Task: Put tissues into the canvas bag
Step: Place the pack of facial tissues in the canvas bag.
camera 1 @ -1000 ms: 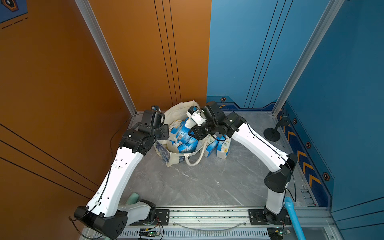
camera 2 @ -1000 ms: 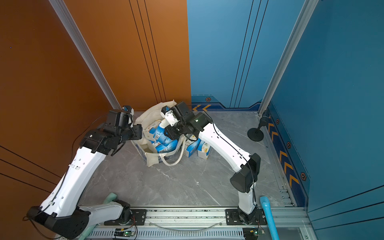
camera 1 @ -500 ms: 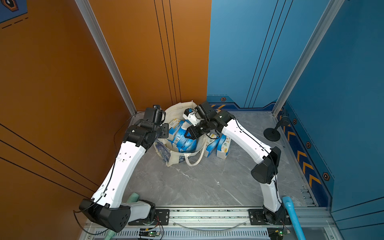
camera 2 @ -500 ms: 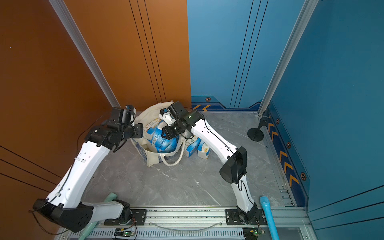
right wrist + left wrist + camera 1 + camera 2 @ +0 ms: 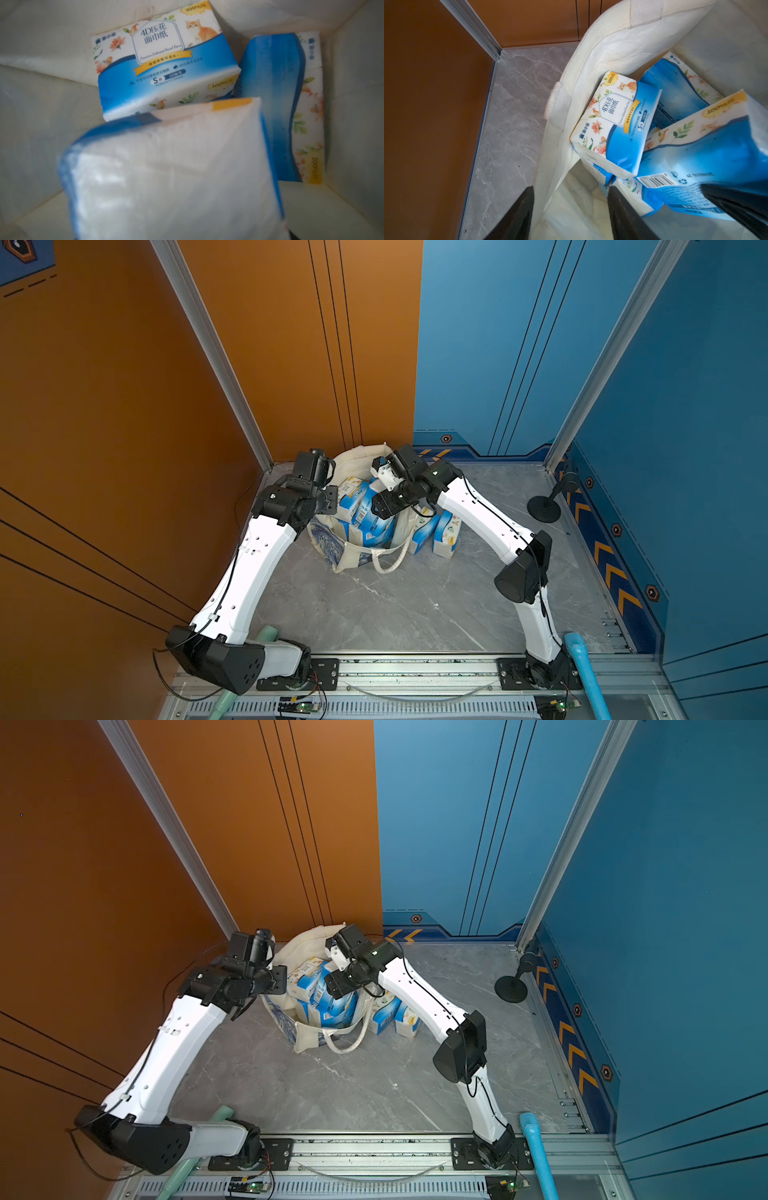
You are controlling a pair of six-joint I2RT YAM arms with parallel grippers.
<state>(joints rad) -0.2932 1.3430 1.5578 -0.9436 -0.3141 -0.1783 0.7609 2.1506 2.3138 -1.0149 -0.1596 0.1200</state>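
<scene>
The cream canvas bag (image 5: 353, 551) (image 5: 309, 1040) stands open at the back of the floor, with several blue and white tissues packs (image 5: 365, 516) (image 5: 324, 998) piled inside. Two more packs (image 5: 444, 531) (image 5: 405, 1019) stand on the floor by its right side. My left gripper (image 5: 328, 499) (image 5: 571, 188) is open astride the bag's left wall, one finger outside and one inside. My right gripper (image 5: 382, 506) (image 5: 336, 986) hangs over the bag's mouth. A blurred pack (image 5: 176, 166) fills its wrist view and hides its fingers. Under that pack lie a cat-print pack (image 5: 162, 68) and one on edge (image 5: 274, 104).
A black round-based stand (image 5: 544, 506) sits at the back right by the blue wall. An orange wall runs close along the left of the bag. A blue tube (image 5: 582, 668) and a green tube (image 5: 266, 635) lean at the front rail (image 5: 415, 668).
My right gripper has moved left and down over the bag's mouth with the pack. The left arm has shifted slightly while its gripper stays at the bag's rim.
</scene>
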